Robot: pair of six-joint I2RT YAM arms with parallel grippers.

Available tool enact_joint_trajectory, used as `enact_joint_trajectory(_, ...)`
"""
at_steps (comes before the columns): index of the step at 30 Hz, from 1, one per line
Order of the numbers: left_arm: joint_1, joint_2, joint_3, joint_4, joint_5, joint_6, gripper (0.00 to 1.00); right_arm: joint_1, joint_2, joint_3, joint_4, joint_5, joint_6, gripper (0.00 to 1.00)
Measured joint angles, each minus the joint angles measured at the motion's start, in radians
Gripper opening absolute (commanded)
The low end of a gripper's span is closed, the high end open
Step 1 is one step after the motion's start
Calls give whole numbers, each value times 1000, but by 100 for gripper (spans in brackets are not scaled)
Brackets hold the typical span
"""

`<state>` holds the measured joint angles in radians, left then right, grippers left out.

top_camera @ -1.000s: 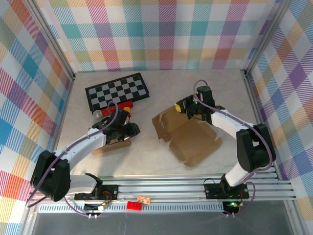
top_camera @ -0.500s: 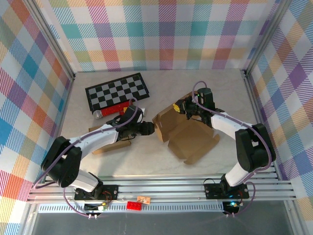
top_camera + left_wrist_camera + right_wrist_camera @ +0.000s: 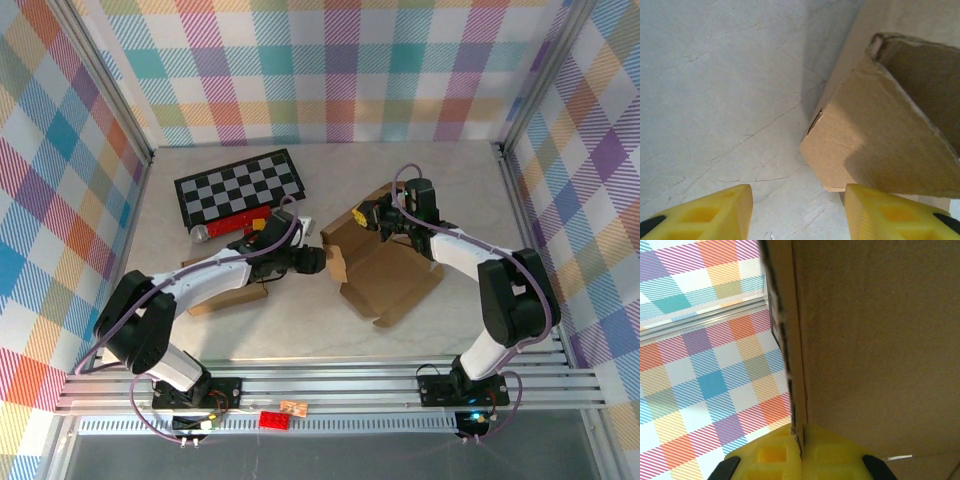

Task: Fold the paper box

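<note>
The paper box (image 3: 390, 270) is a brown cardboard blank lying half unfolded in the middle of the table, with its left wall raised. My right gripper (image 3: 362, 216) is shut on the top edge of that raised wall. In the right wrist view the cardboard edge (image 3: 800, 365) runs straight into the closed yellow jaws (image 3: 801, 450). My left gripper (image 3: 318, 260) reaches in from the left, level with the box's left corner. It stands open (image 3: 799, 210) over bare table. The corner flap (image 3: 880, 145) is just ahead of its right finger (image 3: 890, 210), and nothing lies between the fingers.
A black-and-white checkerboard (image 3: 240, 187) lies at the back left with a red block (image 3: 247, 217) at its near edge. A loose cardboard strip (image 3: 225, 298) sits under the left arm. A small red brick (image 3: 274, 419) rests on the front rail. Plaid walls enclose the table.
My left arm has swung right from the cardboard strip to the box's left corner, its jaws spreading wider. The right gripper kept its grip while the box wall stayed roughly in place.
</note>
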<state>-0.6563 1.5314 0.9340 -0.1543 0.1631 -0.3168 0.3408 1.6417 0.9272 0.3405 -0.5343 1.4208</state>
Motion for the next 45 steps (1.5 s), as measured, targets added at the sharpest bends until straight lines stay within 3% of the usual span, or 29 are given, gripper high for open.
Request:
enact_joint_trajectory(21, -24, 57, 51, -4, -98, -8, 58, 0, 24, -17, 159, -2, 17, 0)
enact_joint_trajectory(31, -44, 71, 51, -4, -113, -22, 58, 0, 86, -97, 358, -6, 34, 0)
enact_joint_trajectory(45, -79, 84, 51, 3, -156, -37, 49, 0, 112, -170, 538, -18, 37, 0)
